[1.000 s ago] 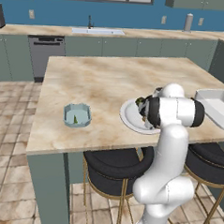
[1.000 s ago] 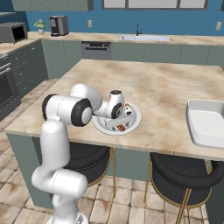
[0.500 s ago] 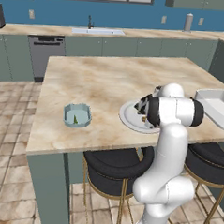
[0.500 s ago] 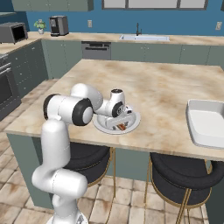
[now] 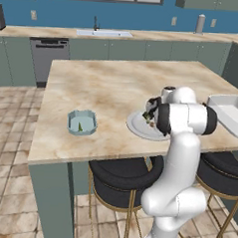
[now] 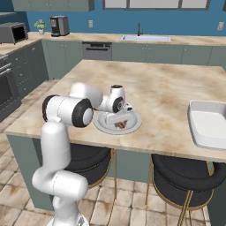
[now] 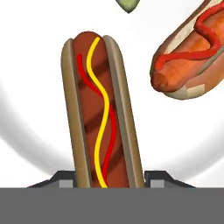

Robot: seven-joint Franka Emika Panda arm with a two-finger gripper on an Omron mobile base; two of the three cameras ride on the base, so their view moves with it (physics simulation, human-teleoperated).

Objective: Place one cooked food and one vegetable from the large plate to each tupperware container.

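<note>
The large plate [image 5: 135,126] [image 6: 137,122] [image 7: 30,92] lies near the island's front edge. My gripper [image 5: 150,116] [image 6: 121,121] [image 7: 109,177] is low over it, fingers pressed on both sides of a hot dog [image 7: 101,105] striped yellow and red. A second hot dog [image 7: 192,52] with red sauce lies beside it, and a green vegetable tip [image 7: 128,4] shows beyond. The teal tupperware container [image 5: 82,122] sits left of the plate with a small green piece inside. The white tupperware container [image 5: 232,114] [image 6: 207,124] stands right of the plate.
Two dark stools [image 5: 120,177] [image 6: 185,171] stand under the island's front edge. The marble top [image 5: 113,81] stretches bare behind the plate. A sink [image 5: 99,33] and a coffee maker [image 6: 58,25] are on the far counter.
The fingers have closed in from wide open onto the sides of the hot dog. The gripper has risen a little and the plate has stayed about where it was.
</note>
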